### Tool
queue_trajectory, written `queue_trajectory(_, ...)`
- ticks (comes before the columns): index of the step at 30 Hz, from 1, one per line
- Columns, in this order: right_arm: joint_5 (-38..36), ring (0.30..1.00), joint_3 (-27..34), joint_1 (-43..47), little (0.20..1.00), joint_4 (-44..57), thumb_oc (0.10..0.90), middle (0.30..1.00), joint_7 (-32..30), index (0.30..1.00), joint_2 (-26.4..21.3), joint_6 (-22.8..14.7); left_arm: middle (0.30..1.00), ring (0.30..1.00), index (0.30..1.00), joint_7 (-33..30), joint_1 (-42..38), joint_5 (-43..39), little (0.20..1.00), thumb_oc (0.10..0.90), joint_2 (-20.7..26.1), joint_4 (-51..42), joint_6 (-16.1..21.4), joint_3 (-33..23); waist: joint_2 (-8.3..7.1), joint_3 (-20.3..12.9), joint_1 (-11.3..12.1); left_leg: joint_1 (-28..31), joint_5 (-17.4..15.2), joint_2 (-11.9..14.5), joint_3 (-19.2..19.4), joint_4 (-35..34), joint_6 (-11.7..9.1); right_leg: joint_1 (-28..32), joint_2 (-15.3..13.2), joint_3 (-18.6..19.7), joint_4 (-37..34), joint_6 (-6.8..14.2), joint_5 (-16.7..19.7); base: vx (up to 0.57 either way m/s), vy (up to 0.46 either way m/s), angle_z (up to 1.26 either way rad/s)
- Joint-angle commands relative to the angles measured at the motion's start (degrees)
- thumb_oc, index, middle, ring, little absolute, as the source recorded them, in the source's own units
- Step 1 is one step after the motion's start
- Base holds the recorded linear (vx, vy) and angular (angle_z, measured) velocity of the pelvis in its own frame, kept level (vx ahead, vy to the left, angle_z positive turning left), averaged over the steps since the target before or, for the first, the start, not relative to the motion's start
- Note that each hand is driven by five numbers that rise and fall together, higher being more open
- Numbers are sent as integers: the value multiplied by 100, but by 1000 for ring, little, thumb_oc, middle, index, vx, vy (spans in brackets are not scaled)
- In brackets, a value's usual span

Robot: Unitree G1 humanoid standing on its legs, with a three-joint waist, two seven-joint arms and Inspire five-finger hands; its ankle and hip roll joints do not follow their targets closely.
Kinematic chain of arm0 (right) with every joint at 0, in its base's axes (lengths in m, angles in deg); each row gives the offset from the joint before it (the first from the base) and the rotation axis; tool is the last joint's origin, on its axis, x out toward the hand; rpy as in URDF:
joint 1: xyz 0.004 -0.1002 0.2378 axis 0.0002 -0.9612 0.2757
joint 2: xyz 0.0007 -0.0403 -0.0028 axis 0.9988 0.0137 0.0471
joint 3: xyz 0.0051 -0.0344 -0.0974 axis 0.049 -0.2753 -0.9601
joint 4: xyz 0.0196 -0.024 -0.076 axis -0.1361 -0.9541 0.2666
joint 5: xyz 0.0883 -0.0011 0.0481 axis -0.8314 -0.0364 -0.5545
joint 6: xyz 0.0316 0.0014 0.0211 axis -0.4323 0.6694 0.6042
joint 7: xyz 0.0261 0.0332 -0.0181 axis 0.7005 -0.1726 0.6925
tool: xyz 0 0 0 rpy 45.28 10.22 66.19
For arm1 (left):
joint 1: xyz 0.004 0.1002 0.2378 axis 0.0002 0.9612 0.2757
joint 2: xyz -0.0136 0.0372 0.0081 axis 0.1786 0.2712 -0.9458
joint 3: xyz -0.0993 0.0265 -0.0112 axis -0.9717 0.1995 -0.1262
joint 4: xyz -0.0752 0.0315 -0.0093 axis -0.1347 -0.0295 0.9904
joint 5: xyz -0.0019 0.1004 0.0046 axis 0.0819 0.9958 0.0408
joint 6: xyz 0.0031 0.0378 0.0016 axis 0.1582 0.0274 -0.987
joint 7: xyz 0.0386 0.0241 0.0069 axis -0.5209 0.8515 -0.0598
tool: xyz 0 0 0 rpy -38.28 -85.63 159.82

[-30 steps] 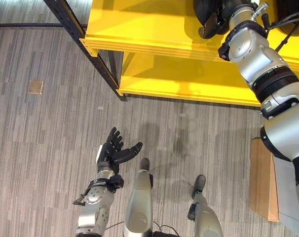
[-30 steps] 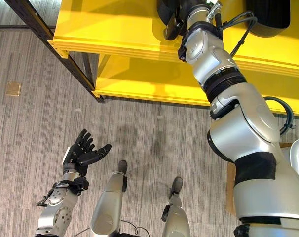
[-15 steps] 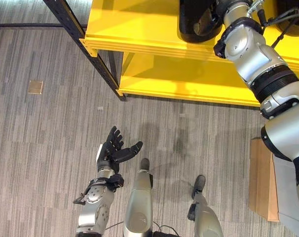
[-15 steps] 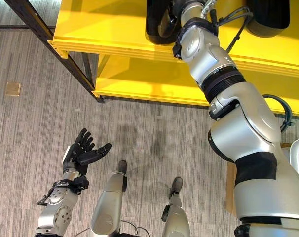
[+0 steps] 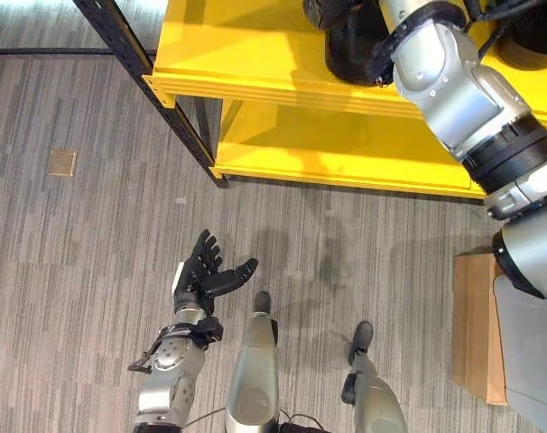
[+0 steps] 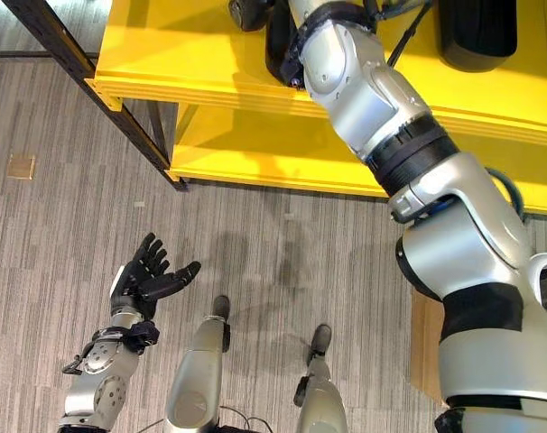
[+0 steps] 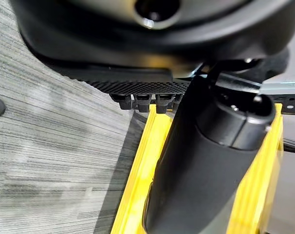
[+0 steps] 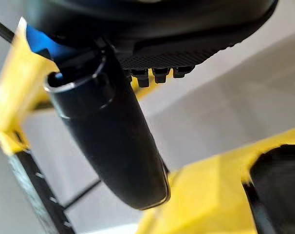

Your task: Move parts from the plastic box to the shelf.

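A black rounded part [image 5: 350, 54] stands on the middle level of the yellow shelf [image 5: 246, 54], partly hidden by my right forearm. My right hand [image 5: 323, 11] is just beside that part, above the shelf; in the right wrist view its thumb [image 8: 108, 141] is straight, it holds nothing, and the part's dark edge [image 8: 279, 190] lies beside it. A second black part [image 6: 477, 32] stands further right on the same level. My left hand [image 5: 201, 275] hangs open and empty low over the floor, palm facing inward.
The shelf's black upright [image 5: 138, 68] slants down to the floor at the left. A lower yellow level [image 5: 346, 149] lies under the middle one. A cardboard box [image 5: 472, 325] sits on the floor at the right. A small brass plate [image 5: 61, 162] is set in the floor.
My right arm has swung left along the middle shelf level. The black part that was at the hand still has the hand close beside it. The left hand stayed put.
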Motion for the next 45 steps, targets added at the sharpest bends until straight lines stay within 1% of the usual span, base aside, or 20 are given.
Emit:
queue_trajectory(1, 433, 1000, 611, 332, 1000, 1215, 900, 1000, -370, 1000, -257, -250, 1000, 1000, 1000, 21, 149, 3, 1000, 900, 272, -736, 407, 81, 84, -83, 37, 394, 1071, 556, -42, -1314, -375, 1310, -525, -143, 260, -68, -91, -68, -25, 3)
queue_trajectory(5, 436, 1000, 1390, -815, 1000, 2331, 900, 1000, -153, 1000, -370, -323, 1000, 1000, 1000, 44, 152, 100, 1000, 900, 220, -726, 369, 87, 61, -83, -56, 504, 1147, 532, 3, -1417, -350, 1319, -533, -132, 259, -61, -82, -48, -35, 1)
queue_trajectory(6, 360, 1000, 1723, -1462, 1000, 2764, 900, 1000, -9, 1000, -301, -356, 1000, 1000, 1000, 76, 185, 142, 1000, 900, 206, -704, 348, 82, 25, -128, -83, 633, 1110, 532, 32, -1493, -350, 1382, -529, -142, 234, -64, -135, -9, -53, 4)
queue_trajectory(7, 361, 1000, 1728, -1469, 1000, 2769, 900, 1000, -8, 1000, -301, -354, 1000, 1000, 1000, 76, 187, 141, 1000, 900, 209, -704, 348, 84, 24, -124, -79, 642, 1104, 533, 35, -1491, -352, 1391, -530, -141, 232, -64, -137, -8, -58, 3)
queue_trajectory(8, 262, 1000, 1881, -1866, 1000, 3006, 900, 1000, 101, 1000, -285, -380, 1000, 1000, 1000, 97, 233, 176, 1000, 900, 182, -711, 333, 56, 8, -181, -105, 677, 1122, 537, 47, -1542, -342, 1375, -528, -144, 219, -62, -138, -48, -24, -6)
queue_trajectory(11, -255, 1000, 2559, -3251, 1000, 3757, 900, 1000, 378, 1000, 58, -438, 1000, 1000, 1000, 151, 363, 236, 1000, 900, 122, -672, 304, -32, -31, -351, -202, 782, 1174, 545, 75, -1695, -328, 1345, -520, -160, 180, -46, -151, -22, -53, -5)
queue_trajectory(16, -1038, 1000, 3234, -5323, 1000, 4635, 900, 1000, 896, 1000, 577, -417, 1000, 1000, 1000, 339, 668, 433, 1000, 900, -57, -670, 185, -212, -107, -785, -399, 1104, 1264, 555, 145, -2088, -279, 1318, -484, -148, 95, -15, -195, -6, -62, -5)
queue_trajectory(17, -1490, 1000, 3398, -5952, 1000, 4840, 900, 1000, 1075, 1000, 890, -399, 1000, 1000, 1000, 398, 756, 489, 1000, 900, -119, -623, 152, -210, -148, -961, -456, 1268, 1295, 571, 190, -2263, -253, 1317, -454, -155, 61, -11, -209, 8, -65, -10)
queue_trajectory(20, -1823, 1000, 3599, -6477, 1000, 5049, 900, 1000, 1228, 1000, 1109, -352, 1000, 1000, 1000, 461, 856, 552, 1000, 900, -168, -581, 99, -234, -170, -1152, -502, 1463, 1329, 548, 254, -2478, -230, 1314, -435, -132, 30, -8, -217, 23, -47, -11)
queue_trajectory(21, -2061, 1000, 3758, -6898, 1000, 5166, 900, 1000, 1365, 1000, 1254, -324, 1000, 1000, 1000, 516, 931, 611, 1000, 900, -193, -548, 82, -303, -181, -1338, -567, 1651, 1356, 542, 295, -2720, -195, 1316, -414, -111, -24, -7, -237, 20, -35, -18)
queue_trajectory(22, -2061, 1000, 3759, -6903, 1000, 5169, 900, 1000, 1365, 1000, 1254, -322, 1000, 1000, 1000, 516, 935, 611, 1000, 900, -192, -548, 82, -301, -182, -1339, -561, 1662, 1361, 541, 302, -2732, -195, 1318, -415, -107, -25, -7, -237, 17, -37, -17)
queue_trajectory(24, -2433, 1000, 3973, -7514, 1000, 5297, 900, 1000, 1588, 1000, 1507, -292, 1000, 1000, 1000, 564, 1042, 653, 1000, 900, -298, -462, 65, -371, -183, -1568, -660, 1902, 1380, 531, 381, -2992, -145, 1315, -376, -71, -39, -5, -256, 5, -31, -6)
queue_trajectory(27, -2662, 1000, 4213, -7997, 1000, 5317, 900, 1000, 1761, 1000, 1718, -260, 1000, 1000, 1000, 606, 1120, 666, 1000, 900, -366, -368, 71, -423, -177, -1709, -747, 2064, 1390, 539, 423, -3126, -118, 1336, -347, -42, -22, -6, -271, -3, -25, -1)
queue_trajectory(30, -3033, 1000, 4441, -8802, 1000, 5089, 900, 1000, 2176, 1000, 2322, -202, 1000, 1000, 1000, 669, 1191, 628, 1000, 900, -596, -211, 104, -544, -133, -1957, -896, 2311, 1347, 552, 466, -3278, -46, 1380, -291, -4, 22, -19, -332, 2, -37, -8)
queue_trajectory(31, -3033, 1000, 4441, -8805, 1000, 5088, 900, 1000, 2178, 1000, 2322, -203, 1000, 1000, 1000, 670, 1195, 628, 1000, 900, -596, -211, 104, -543, -132, -1960, -895, 2311, 1347, 552, 468, -3279, -47, 1379, -290, -3, 23, -19, -333, -16, -56, -7)
queue_trajectory(32, -3068, 1000, 4595, -9194, 1000, 5032, 900, 1000, 2352, 1000, 2515, -190, 1000, 1000, 1000, 721, 1212, 611, 1000, 900, -671, -255, 111, -591, -111, -2084, -995, 2387, 1324, 579, 476, -3287, -24, 1384, -253, 25, 58, -15, -342, -8, -36, 0)
queue_trajectory(34, -3084, 1000, 4697, -9313, 1000, 4967, 900, 1000, 2391, 1000, 2602, -201, 1000, 1000, 1000, 723, 1214, 617, 1000, 900, -694, -222, 134, -613, -98, -2134, -1029, 2427, 1316, 588, 480, -3287, -16, 1392, -242, 19, 72, -14, -348, -20, -48, 3)
queue_trajectory(35, -3281, 1000, 4805, -9522, 1000, 4617, 900, 1000, 2476, 1000, 2965, -159, 1000, 1000, 1000, 746, 1165, 641, 1000, 900, -733, -152, 166, -614, -66, -2219, -1105, 2469, 1330, 608, 492, -3287, 23, 1375, -208, 51, 136, -13, -340, -29, -45, 5)
queue_trajectory(39, -3281, 1000, 4895, -9766, 1000, 4309, 900, 1000, 2668, 1000, 3096, -128, 1000, 1000, 1000, 768, 1115, 697, 1000, 900, -733, -30, 183, -674, -26, -2292, -1204, 2554, 1294, 632, 490, -3287, 59, 1391, -175, 84, 192, -8, -358, -25, -28, -3)
queue_trajectory(45, -3596, 1000, 4966, -10141, 1000, 3750, 900, 1000, 2961, 1000, 3525, -65, 1000, 1000, 1000, 766, 1131, 622, 1000, 900, -873, -22, 243, -723, 72, -2371, -1343, 2652, 1251, 704, 448, -3287, 99, 1356, -99, 183, 332, -7, -390, -32, -19, -2)
